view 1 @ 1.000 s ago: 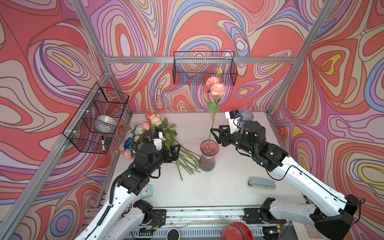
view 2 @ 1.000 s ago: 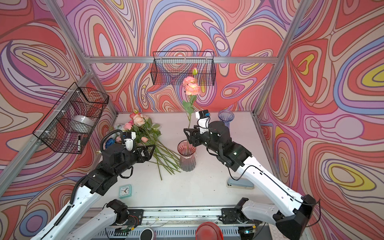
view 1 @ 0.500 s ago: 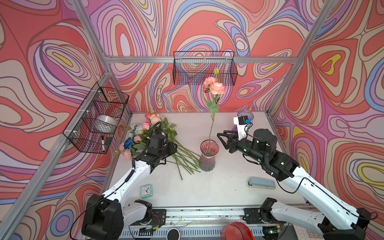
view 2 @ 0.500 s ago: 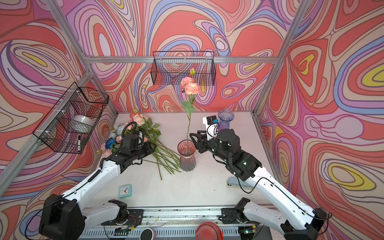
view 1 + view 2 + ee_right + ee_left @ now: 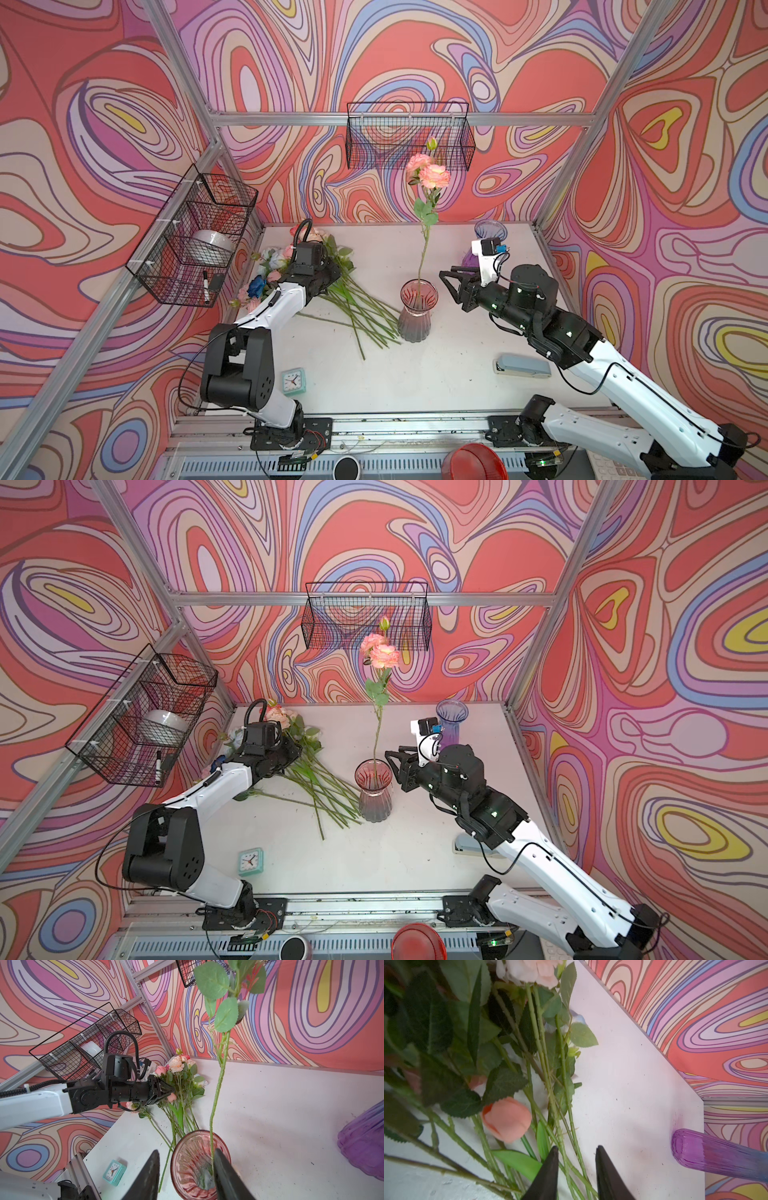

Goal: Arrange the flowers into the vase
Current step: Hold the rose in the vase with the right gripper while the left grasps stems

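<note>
A ribbed pink glass vase (image 5: 415, 316) (image 5: 374, 791) (image 5: 199, 1165) stands mid-table. One long-stemmed peach-pink flower (image 5: 432, 174) (image 5: 382, 654) stands upright in it, held by nothing. The other flowers (image 5: 353, 299) (image 5: 316, 779) lie in a pile at the left, blooms toward the back-left corner. My left gripper (image 5: 293, 752) (image 5: 576, 1148) (image 5: 169, 1091) is low over that pile, its jaws narrow but apart, green stems lying between them beside a peach bud (image 5: 506, 1119). My right gripper (image 5: 446, 282) (image 5: 392, 766) (image 5: 186, 1151) hangs open just right of the vase rim, with nothing in it.
A purple vase (image 5: 490, 232) (image 5: 716, 1157) (image 5: 365, 1142) stands at the back right. A mint clock (image 5: 294, 379) sits at the front left and a grey stapler (image 5: 521, 365) at the front right. Wire baskets hang on the left wall (image 5: 195, 237) and the back wall (image 5: 409, 137).
The left arm reached down into the flower pile and its jaws narrowed around the stems. The right gripper closed partway and drew back to the right.
</note>
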You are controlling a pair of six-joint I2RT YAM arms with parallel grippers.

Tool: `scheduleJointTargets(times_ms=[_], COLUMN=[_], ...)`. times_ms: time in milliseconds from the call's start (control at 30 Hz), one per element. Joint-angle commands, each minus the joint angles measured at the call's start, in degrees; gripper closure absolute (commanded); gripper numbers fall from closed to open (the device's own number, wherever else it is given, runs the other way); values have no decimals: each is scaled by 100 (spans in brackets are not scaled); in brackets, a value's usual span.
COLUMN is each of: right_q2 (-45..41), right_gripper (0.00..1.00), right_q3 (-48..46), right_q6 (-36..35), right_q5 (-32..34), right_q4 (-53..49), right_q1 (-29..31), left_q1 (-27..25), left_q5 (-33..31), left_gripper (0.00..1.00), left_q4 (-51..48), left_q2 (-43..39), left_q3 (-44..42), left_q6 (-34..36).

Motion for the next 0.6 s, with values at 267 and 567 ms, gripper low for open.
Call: scheduleJointTargets(times_ms=[267,567], right_q2=[-232,-209], right_gripper=[58,59], right_q3=[-83,-90], right_q6=[-7,-25], right_q5=[259,303], right_q4=[-196,-202], right_q1=[5,5], left_q1=[24,24], left_q5=[-474,-493], left_gripper=[68,71], left_q4=[-879,-844], left_q2=[949,1300], left_q3=[979,1077], left_q6=[266,285])
